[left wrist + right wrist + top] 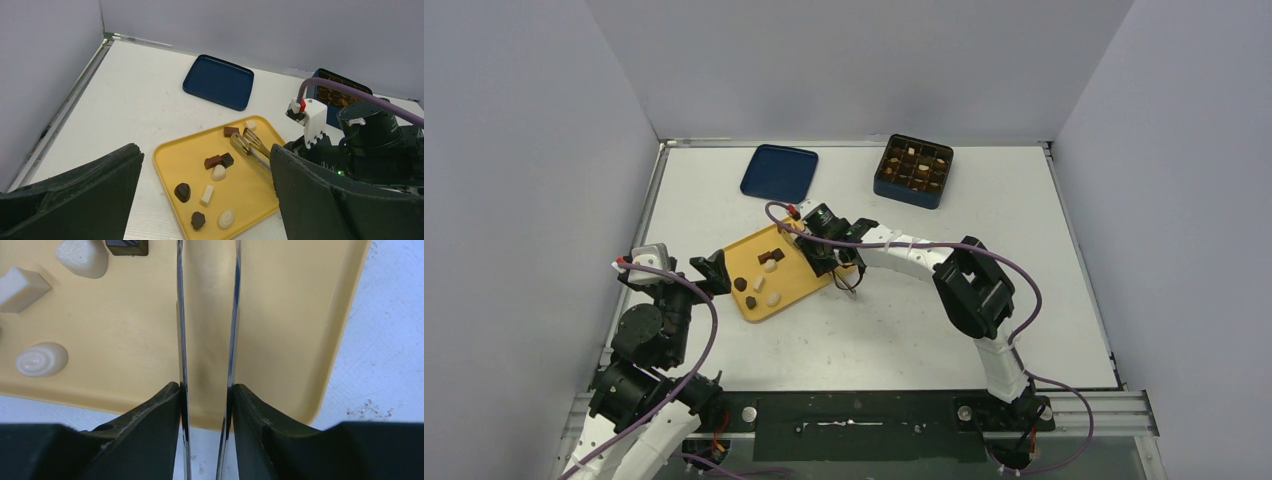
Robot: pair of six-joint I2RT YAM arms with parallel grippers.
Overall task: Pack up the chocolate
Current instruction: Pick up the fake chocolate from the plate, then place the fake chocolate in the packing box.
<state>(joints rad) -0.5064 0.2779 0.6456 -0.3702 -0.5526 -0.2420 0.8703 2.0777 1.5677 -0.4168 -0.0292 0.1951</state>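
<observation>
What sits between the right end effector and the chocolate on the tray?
Metal tongs, gripped by the right end effector, reach over the yellow tray toward the chocolate; the left wrist view shows it best.

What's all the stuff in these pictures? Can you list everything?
Flat yellow plastic tray: one, middle of the table.
Small chocolate pieces: nine on the tray, dark brown, caramel, white; more in the box, too small to count.
Dark blue gridded box: one, far right.
Flat dark blue lid: one, left of the box.
Silver metal tongs: one pair, tips over the tray.
White table: one.
Right gripper: black, gripping the tongs.
Left gripper: black, open, beside the tray.
</observation>
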